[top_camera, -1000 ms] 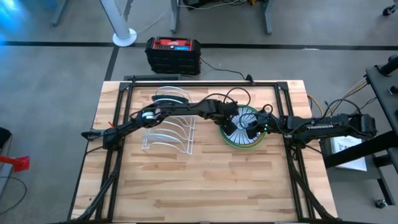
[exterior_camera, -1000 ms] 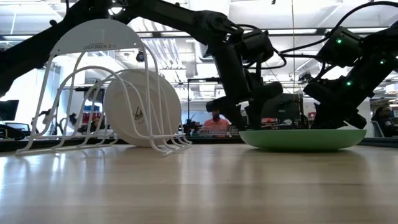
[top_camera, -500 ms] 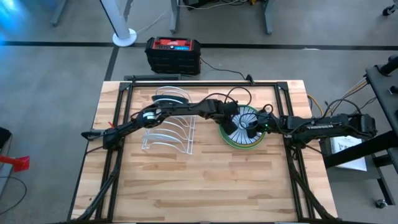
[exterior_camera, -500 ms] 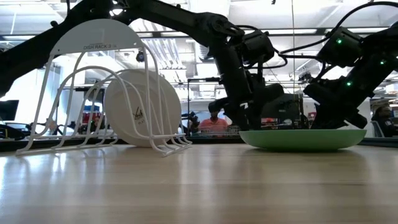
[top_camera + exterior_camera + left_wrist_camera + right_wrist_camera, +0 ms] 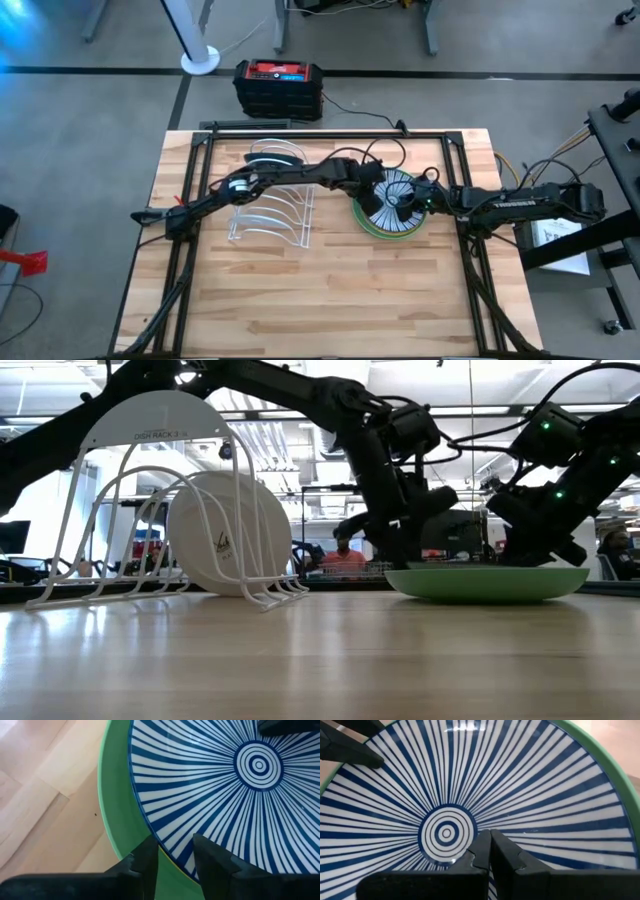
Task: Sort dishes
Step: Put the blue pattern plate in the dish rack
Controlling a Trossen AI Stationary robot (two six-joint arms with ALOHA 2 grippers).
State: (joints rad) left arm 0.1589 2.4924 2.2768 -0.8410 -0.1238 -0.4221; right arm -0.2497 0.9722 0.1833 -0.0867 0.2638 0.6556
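The white plate with blue radial lines (image 5: 392, 200) is lying on top of the light green plate (image 5: 490, 582), on the right half of the wooden table (image 5: 330, 300), just beside the white wire rack (image 5: 270, 205). The left gripper (image 5: 175, 862) is reaching over from the rack side and is standing at the rim of the striped plate: its two fingers (image 5: 212, 857) are a little apart with the plate's edge between them, one finger over the striped face and the other at the outer side, above the green plate. I cannot tell if they are already pressing on the rim. The right gripper (image 5: 489, 851) is coming from the opposite side, its fingers fully closed together, holding nothing, with the tips resting near the ring pattern at the plate's centre. One pale plate (image 5: 228, 546) is standing upright in the rack.
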